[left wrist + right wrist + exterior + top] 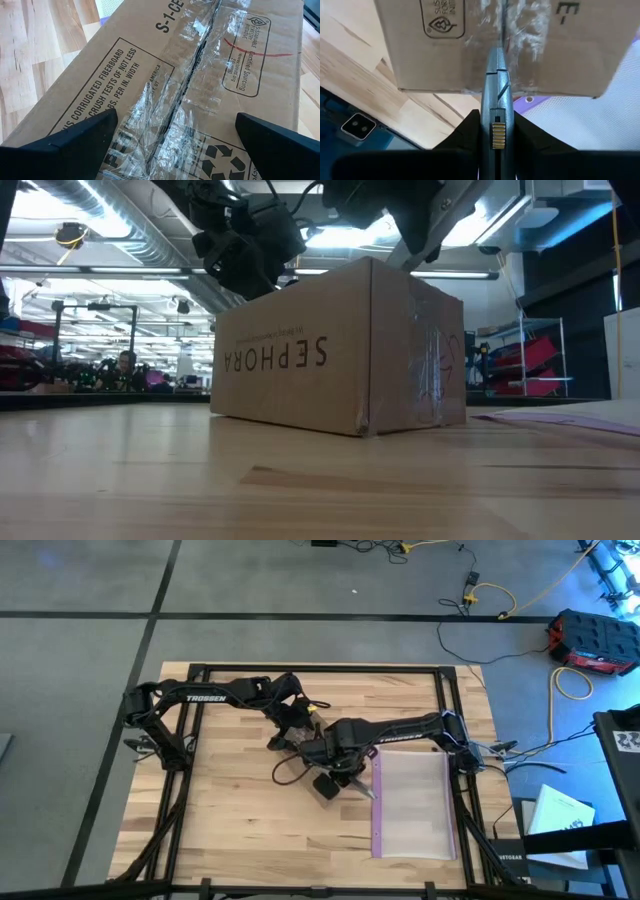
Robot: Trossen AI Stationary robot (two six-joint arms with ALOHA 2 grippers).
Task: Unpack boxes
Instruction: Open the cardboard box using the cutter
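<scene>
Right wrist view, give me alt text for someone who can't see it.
A grey knife-like tool gripped between the right gripper's dark fingers points at the taped seam on a brown cardboard box. Wooden table lies beneath, with a clear plastic bag beside the box.

The box is plain brown with black "SEPHORA" letters on its side, black print on top, a thin red line and shiny clear tape. The knife is grey with a gold ridged button. The bag is clear with a purple edge. The surface is pale wood with stripes.
</scene>
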